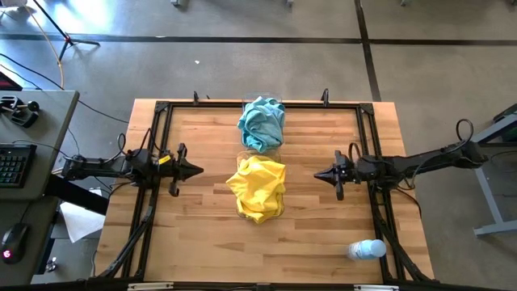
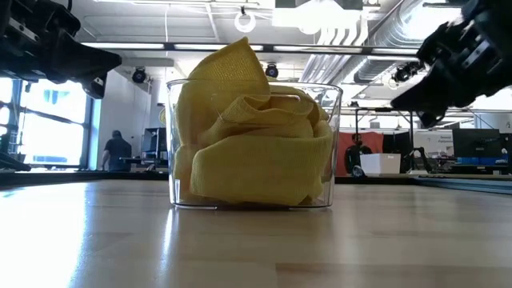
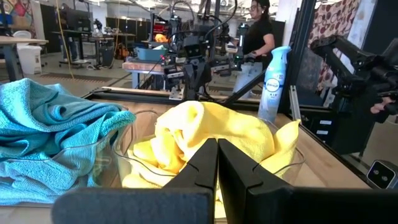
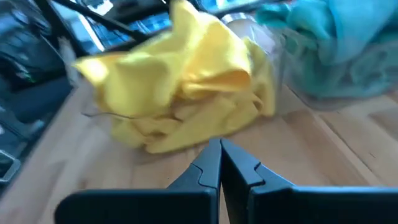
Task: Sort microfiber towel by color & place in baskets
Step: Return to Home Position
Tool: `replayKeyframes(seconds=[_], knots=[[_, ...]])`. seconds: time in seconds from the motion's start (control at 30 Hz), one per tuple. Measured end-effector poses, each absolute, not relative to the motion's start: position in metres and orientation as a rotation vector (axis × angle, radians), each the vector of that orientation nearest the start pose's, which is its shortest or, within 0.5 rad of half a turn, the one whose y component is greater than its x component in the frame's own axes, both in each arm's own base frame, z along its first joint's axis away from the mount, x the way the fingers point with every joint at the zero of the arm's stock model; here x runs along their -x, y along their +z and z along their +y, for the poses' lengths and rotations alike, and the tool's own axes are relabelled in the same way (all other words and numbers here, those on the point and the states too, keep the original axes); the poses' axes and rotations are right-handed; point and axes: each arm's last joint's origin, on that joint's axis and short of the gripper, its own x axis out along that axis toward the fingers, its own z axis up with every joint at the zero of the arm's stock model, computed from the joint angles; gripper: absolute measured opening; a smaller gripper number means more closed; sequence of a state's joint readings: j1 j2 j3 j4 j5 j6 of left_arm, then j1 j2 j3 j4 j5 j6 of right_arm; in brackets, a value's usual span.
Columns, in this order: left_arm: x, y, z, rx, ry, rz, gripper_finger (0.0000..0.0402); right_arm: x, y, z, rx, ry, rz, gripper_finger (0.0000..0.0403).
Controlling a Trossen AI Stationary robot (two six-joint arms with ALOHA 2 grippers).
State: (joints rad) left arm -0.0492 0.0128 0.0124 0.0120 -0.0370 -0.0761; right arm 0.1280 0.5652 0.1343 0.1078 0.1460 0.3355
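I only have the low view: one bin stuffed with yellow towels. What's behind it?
Observer: A second bin sits right behind it, heaped with blue towels.
Operator: Anything else on the table?
Observer: A spray bottle stands near a corner on the right arm's side.
Operator: Are the grippers holding anything?
Observer: No. The left gripper and right gripper are shut and empty, one on each side of the yellow bin, clear of it.
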Motion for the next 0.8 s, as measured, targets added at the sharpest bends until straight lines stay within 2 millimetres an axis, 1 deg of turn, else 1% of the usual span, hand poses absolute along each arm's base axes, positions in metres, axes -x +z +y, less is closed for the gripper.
replayKeyframes(seconds=[0.1,0.27,0.47,0.8], knots=[[-0.098,0.168,-0.004,0.077,-0.013,-0.011,0.0001,-0.129,0.168,0.019,-0.281,-0.027,0.266,0.0000],[-0.098,0.168,-0.004,0.076,-0.013,-0.011,0.0001,-0.120,0.165,0.023,-0.198,0.000,0.220,0.0000],[-0.098,0.168,-0.004,0.077,-0.012,-0.011,0.0001,-0.112,0.170,0.019,-0.105,-0.052,0.172,0.0000],[-0.098,0.168,-0.004,0.077,-0.012,-0.011,0.0001,-0.095,0.176,0.013,-0.090,-0.063,0.087,0.0000]])
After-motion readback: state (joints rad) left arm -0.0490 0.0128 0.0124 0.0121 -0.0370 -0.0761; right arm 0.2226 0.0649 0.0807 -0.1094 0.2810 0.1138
